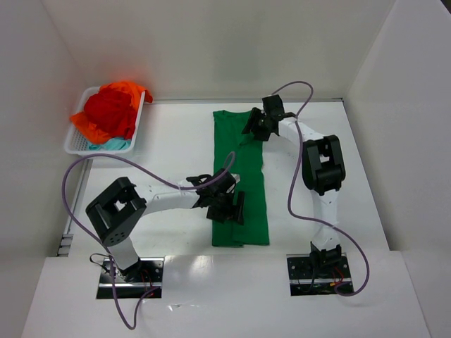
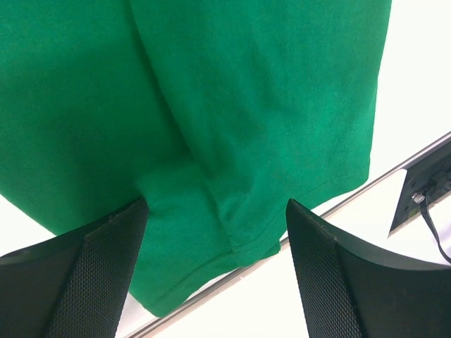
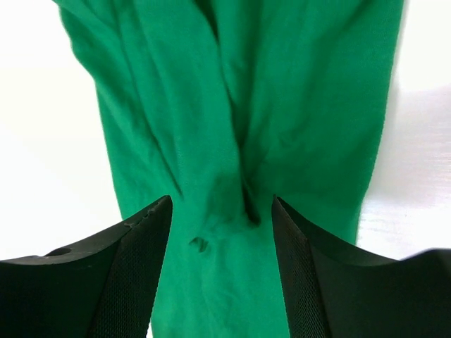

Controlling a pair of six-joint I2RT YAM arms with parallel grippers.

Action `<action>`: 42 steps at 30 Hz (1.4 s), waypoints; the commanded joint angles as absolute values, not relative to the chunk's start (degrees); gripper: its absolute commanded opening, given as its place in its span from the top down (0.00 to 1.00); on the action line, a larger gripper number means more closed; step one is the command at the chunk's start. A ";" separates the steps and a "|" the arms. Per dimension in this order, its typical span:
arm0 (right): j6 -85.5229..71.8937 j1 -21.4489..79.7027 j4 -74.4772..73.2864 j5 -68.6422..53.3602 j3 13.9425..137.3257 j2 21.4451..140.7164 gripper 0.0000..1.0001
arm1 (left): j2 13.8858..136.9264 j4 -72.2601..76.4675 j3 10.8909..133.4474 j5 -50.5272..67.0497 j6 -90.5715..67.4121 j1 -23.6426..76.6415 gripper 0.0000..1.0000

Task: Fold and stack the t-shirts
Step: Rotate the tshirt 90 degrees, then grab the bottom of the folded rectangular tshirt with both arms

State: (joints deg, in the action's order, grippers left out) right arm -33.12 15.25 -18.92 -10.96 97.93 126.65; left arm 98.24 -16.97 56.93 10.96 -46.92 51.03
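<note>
A bright green t-shirt lies folded into a long narrow strip down the middle of the table. My left gripper is open over its near left part; the left wrist view shows the shirt's near hem between the spread fingers. My right gripper is open over the shirt's far right part; the right wrist view shows wrinkled green cloth between the fingers. Red, orange and teal t-shirts lie heaped in the basket.
A white slotted plastic basket stands at the far left of the table. White walls enclose the table on three sides. The table's near edge with a metal strip shows just beyond the shirt's hem.
</note>
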 commanded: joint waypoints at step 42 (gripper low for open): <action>-30.94 16.52 -20.74 -9.14 101.51 128.14 0.61 | 97.82 -19.16 54.58 10.81 -47.37 51.15 0.13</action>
